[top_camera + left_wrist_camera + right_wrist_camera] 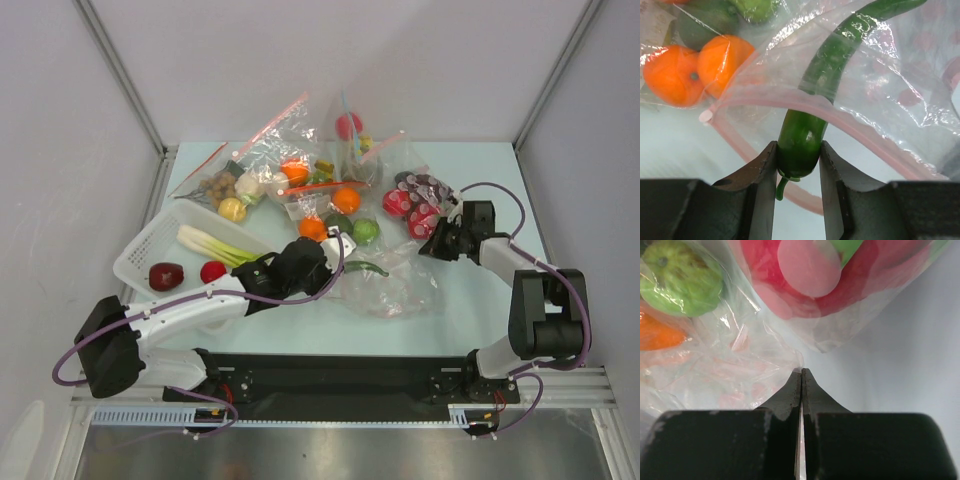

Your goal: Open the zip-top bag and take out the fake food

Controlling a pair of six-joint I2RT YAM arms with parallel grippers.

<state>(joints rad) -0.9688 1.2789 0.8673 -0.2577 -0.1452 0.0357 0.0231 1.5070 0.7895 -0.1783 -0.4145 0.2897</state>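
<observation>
**A:** Where was the food relative to the fingers?

**B:** The left fingers (pixel 798 150) were clamped on the stem end of one green pepper (pixel 835 55). Its long axis ran straight away from them, across the pink zip strip (pixel 760 101) and into the zip-top bag (pixel 395 285). The stem end was outside the mouth and the curved tip was inside, under the film.

**A:** And the bag?

**B:** It lay flat on the surface (pixel 480 190), mid-front between the two arms, with its mouth facing the left arm. Apart from the pepper it looked nearly empty.

**A:** Right side?

**B:** The right fingers (pixel 801 372) were clenched fully together at the bag's far edge, with film touching the tips. I could not tell whether any film was pinched between them.

**A:** Judgement on the pull?

**B:** Draw the pepper back along its own axis, out through the mouth. The left arm was nearer and already had it. The bag will probably drag along unless the right side is anchoring it.

**A:** Counts?

**B:**
- Green pepper: one.
- In the white basket (pixel 135 262): one leek (pixel 210 245), one dark apple (pixel 165 275) and one bright red tomato-like food.
- Lemon (pixel 231 209): one, beyond the basket.
- Oranges (pixel 312 228): three from above, all among the other bags.
</observation>
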